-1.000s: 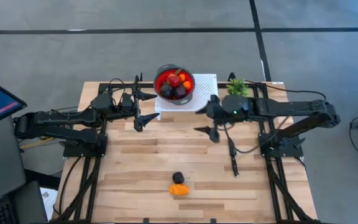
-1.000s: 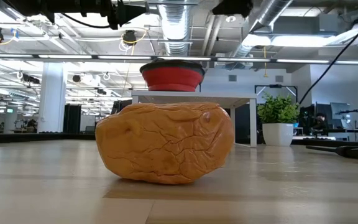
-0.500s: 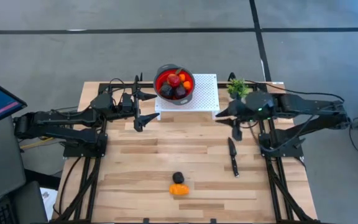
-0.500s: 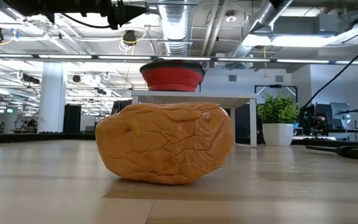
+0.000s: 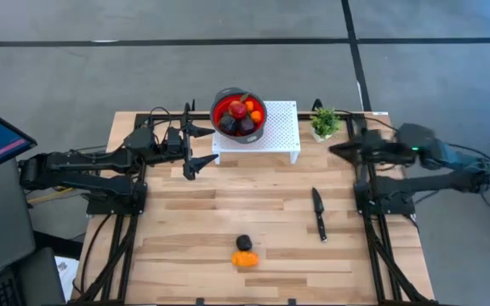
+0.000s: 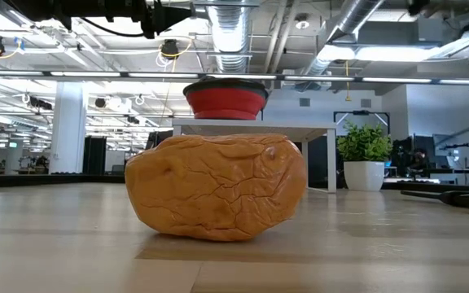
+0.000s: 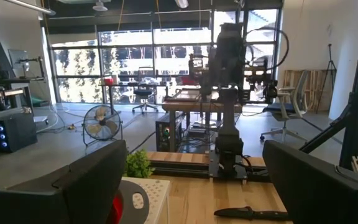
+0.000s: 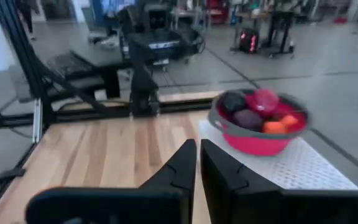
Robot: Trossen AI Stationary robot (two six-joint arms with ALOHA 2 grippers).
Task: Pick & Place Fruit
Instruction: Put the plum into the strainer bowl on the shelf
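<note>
A red bowl [image 5: 239,116] with dark purple, red and orange fruit stands on a white perforated stand [image 5: 279,134] at the table's far middle. The right wrist view shows the bowl [image 8: 260,121] too. A dark plum [image 5: 243,243] lies just behind a larger orange piece [image 5: 245,258] near the front edge; the orange piece [image 6: 216,185] fills the low view. My left gripper [image 5: 199,147] hovers open left of the stand, holding nothing. My right gripper [image 5: 334,150] is shut and empty, drawn back near the table's right edge; its fingers [image 8: 188,163] are together.
A black-handled knife [image 5: 318,212] lies on the table's right half. A small green potted plant [image 5: 323,121] stands right of the stand at the far edge. Bare wood stretches between the stand and the two front fruits.
My right gripper has pulled back from beside the stand toward the table's right edge and shut its fingers on nothing. The bowl, the fruit and the knife have not moved.
</note>
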